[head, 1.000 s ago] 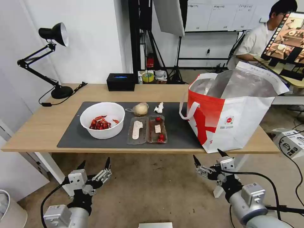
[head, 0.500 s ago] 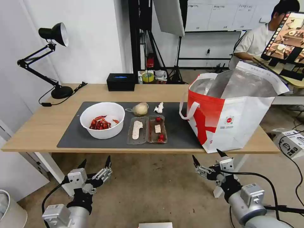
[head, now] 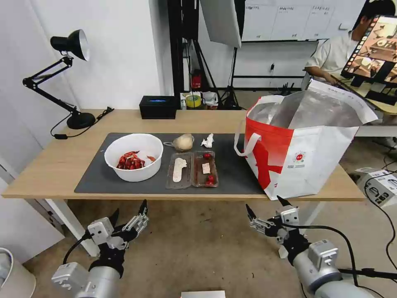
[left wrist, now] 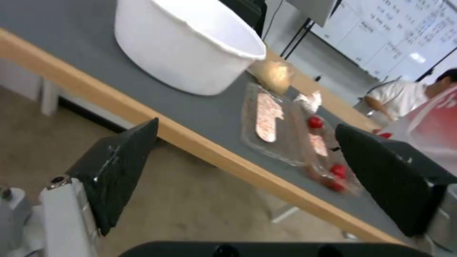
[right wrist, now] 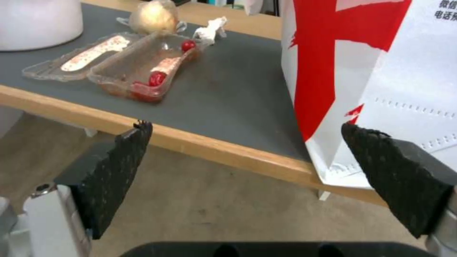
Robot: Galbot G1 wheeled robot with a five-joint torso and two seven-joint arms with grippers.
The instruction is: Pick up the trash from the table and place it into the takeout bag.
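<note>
Likely the bowl [head: 134, 157] is light but rigid, best pinched at its rim, while the thin tray [head: 192, 169] beside it looks flimsy and would flex unless held by an edge. All the trash sits on the mat on the surface [head: 49, 174], left of the open bag [head: 306, 161]. Both the left end effector [head: 129, 215] and right end effector [head: 264, 207] hang spread and empty below the near edge.

One bowl [head: 134, 156], one tray [head: 192, 169], one wrapped lump [head: 183, 142], one tissue [head: 208, 140], one bag [head: 304, 140], two hands.
</note>
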